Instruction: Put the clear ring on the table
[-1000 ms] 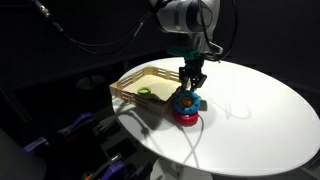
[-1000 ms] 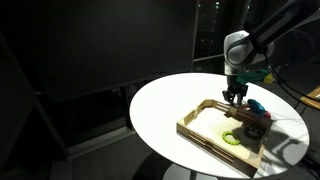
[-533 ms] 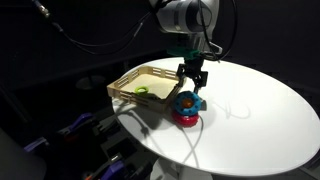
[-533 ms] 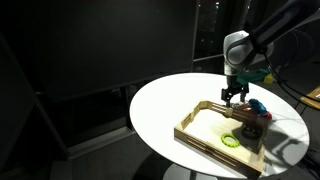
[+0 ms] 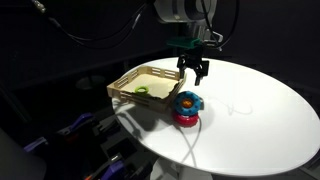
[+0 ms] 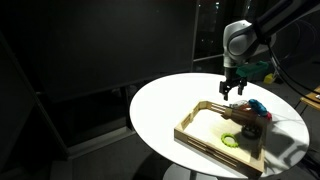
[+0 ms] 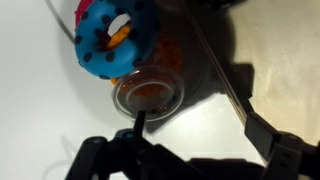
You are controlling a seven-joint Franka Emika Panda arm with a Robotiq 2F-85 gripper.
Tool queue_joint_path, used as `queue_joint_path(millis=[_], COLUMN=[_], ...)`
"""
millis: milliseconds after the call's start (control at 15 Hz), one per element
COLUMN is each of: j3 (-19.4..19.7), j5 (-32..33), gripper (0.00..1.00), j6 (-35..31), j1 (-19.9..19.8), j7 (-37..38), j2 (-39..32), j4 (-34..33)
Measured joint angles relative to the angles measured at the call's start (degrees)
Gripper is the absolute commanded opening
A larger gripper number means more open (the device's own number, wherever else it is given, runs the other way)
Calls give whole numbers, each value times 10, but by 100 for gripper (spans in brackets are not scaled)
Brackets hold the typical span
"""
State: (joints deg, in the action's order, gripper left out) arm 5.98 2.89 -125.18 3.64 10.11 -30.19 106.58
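Subject under inspection: the black Robotiq gripper (image 5: 195,70) is hovering above the stack of blue, orange and red plastic rings (image 5: 187,106), which is standing on the large round white table (image 5: 262,112).

The small transparent plastic clear ring (image 7: 148,93) is showing in the wrist view as a faint outline just ahead of the fingers (image 7: 100,160), against the near side of the stack. It is resting, not hanging lifted. The fingers are standing released, not clamping anything.

Judgement: the ring is probably going to handle as light, stiff and slippery. Pinching across its wall, one finger inside the hole, is looking safest.
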Motion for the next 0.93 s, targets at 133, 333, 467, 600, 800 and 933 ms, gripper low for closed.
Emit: queue_joint_path(millis=[133,333,467,600,800,933], j3=[-3,-14,-22,-30,-37,-41], j5=[0,0,0,0,0,0], gripper=[100,100,100,100,100,100], j6=[2,18,34,53,74,83], j1=[2,2,2,2,3,3], j7=[0,-1,-3,-5,-5,-5], j2=[14,35,50,69,102,128], j4=[2,6,13,23,44,60])
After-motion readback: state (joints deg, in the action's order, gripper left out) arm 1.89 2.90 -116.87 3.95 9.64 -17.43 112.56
